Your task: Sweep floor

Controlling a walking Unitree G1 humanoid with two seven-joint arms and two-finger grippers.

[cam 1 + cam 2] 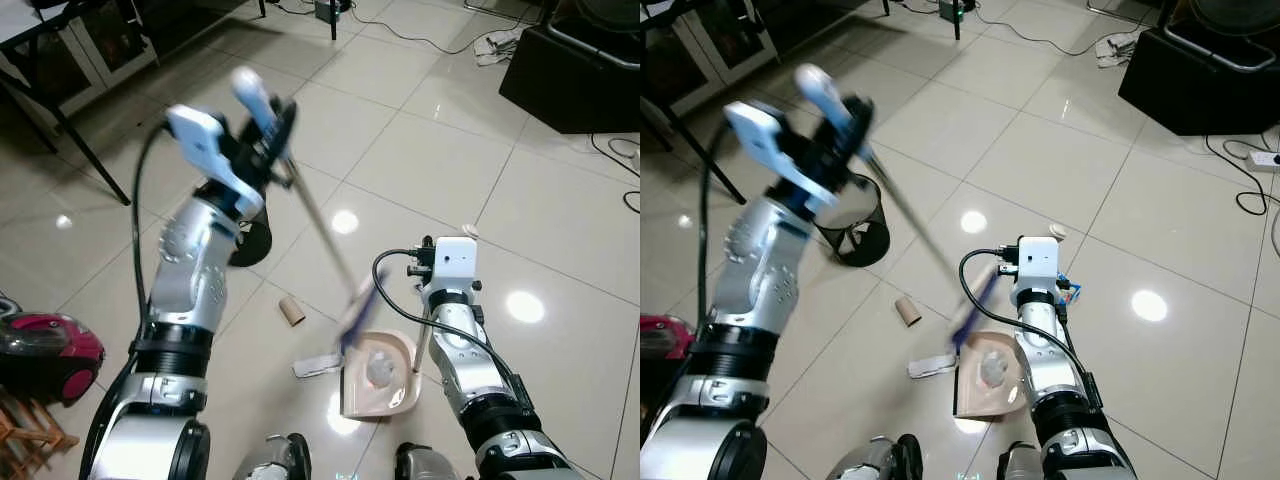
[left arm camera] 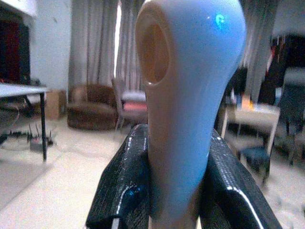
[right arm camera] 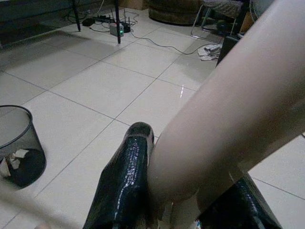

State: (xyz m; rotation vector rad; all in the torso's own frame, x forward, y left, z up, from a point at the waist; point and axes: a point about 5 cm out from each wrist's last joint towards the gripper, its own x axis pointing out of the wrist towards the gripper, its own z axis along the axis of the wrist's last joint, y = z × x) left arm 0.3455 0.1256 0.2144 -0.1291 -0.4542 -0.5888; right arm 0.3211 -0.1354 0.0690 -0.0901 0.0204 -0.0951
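Left wrist view: left tool [image 2: 174, 191] clamping broom handle [image 2: 183, 95].

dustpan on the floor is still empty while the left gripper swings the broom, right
Not quite: the dustpan is not empty; the left eye view shows a crumpled piece of litter lying in it. The left gripper does hold the broom.
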